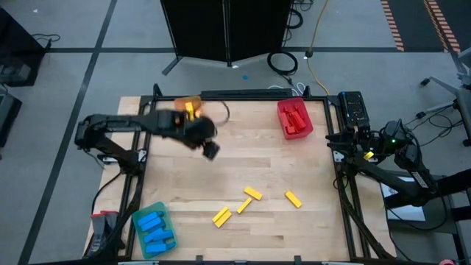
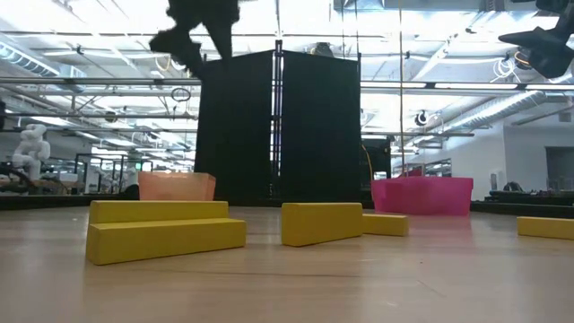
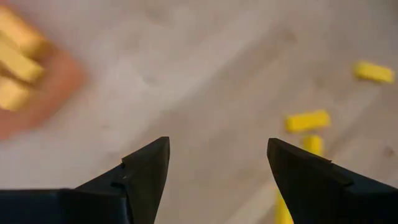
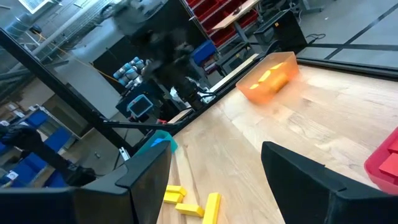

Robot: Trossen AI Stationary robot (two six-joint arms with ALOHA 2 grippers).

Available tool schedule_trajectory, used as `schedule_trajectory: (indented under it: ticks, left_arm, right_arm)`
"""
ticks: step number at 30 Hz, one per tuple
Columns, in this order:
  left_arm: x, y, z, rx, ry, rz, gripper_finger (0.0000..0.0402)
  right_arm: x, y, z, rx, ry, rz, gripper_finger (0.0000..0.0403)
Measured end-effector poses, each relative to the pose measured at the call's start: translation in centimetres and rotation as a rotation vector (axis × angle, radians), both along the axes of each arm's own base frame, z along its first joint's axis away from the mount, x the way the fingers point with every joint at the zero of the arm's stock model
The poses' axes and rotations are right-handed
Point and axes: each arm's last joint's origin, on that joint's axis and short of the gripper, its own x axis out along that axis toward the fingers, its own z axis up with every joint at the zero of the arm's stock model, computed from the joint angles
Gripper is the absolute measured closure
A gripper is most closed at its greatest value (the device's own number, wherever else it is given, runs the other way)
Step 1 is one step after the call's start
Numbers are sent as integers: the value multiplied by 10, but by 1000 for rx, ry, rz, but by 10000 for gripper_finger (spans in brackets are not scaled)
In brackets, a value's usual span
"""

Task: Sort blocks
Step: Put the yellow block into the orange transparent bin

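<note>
So the left gripper [image 1: 211,150] is hanging over the bare wood just beside the translucent orange plastic tray [image 1: 193,101], fingers spread wide with nothing between them. In its wrist view you can see the orange tray off to one side with yellow blocks in it, and more yellow ones lying further out on the table.

My read: it's empty and due to go fetch another yellow. To do that well I'd line the fingers up across a block's short side and pick one that lies alone. The lone yellow block [image 1: 293,199] toward the right looks easiest, since the others sit close together and could get nudged.

The right gripper [image 4: 211,171] waits off the table's right edge, fingers apart, holding nothing.

The blocks themselves are small, solid rectangular bricks with flat faces and sharp edges. Four or so loose yellow blocks [image 1: 252,194] lie in the near-middle of the light wooden table [image 1: 243,154]. Reds sit in the red plastic tray [image 1: 282,110] at the far right, blues in the green plastic tray [image 1: 140,218] at the near left.
</note>
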Motion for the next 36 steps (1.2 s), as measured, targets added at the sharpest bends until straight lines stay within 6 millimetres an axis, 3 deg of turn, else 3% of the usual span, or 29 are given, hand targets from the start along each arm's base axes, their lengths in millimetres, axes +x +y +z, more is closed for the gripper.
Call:
schedule_trajectory:
  ticks: [6,15,23,36]
  left_arm:
    - [20,-64,-16,-45,-10,-65,126]
    - [47,-127,-65,-84,62,-119,126]
    - [60,-159,-114,-157,220,-182,126]
    - [62,-195,-144,-201,246,-211,126]
  right_arm:
    - [0,0,0,-3,1,-1,154]
    - [0,0,0,4,0,-1,154]
    - [0,0,0,31,-3,-2,154]
    - [0,0,-1,34,0,-1,154]
